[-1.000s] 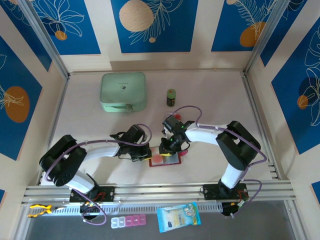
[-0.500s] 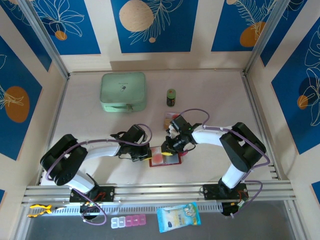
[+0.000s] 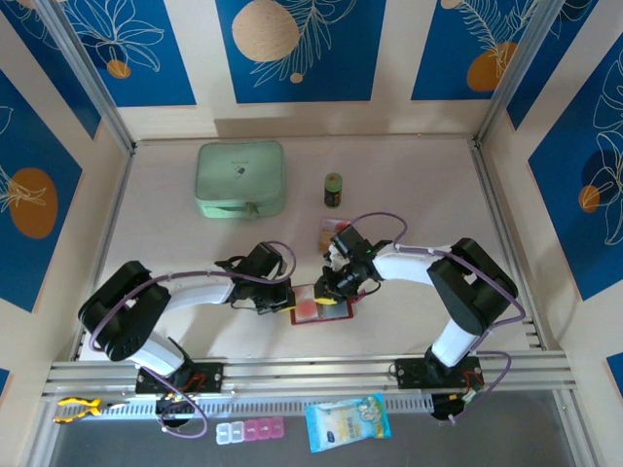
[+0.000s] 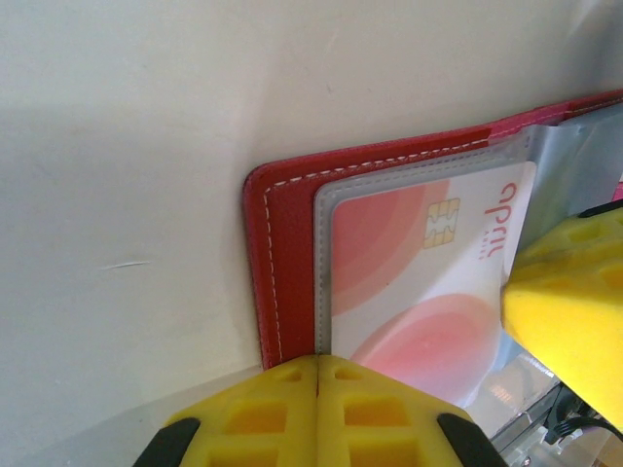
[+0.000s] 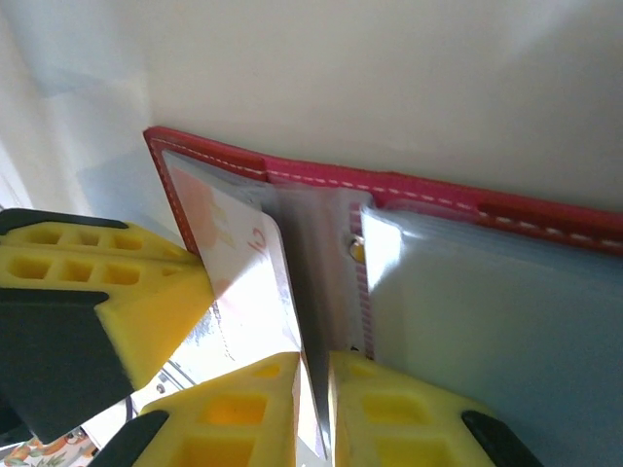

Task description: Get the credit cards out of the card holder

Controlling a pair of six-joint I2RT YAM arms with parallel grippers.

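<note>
Near the middle of the desk [image 3: 419, 185], the dark-red card holder [image 3: 321, 312] lay open and flat. The left hand [image 3: 284, 300], its fingers pressed together, bore on the holder's left edge. The right hand [image 3: 334, 286] was closed to a sliver on the right edge of a whitish-pink credit card [image 4: 409, 282] that sat in a clear sleeve [image 4: 560, 170]. Farther back, a yellow-orange card [image 3: 329, 233] lay loose on the desk.
</note>
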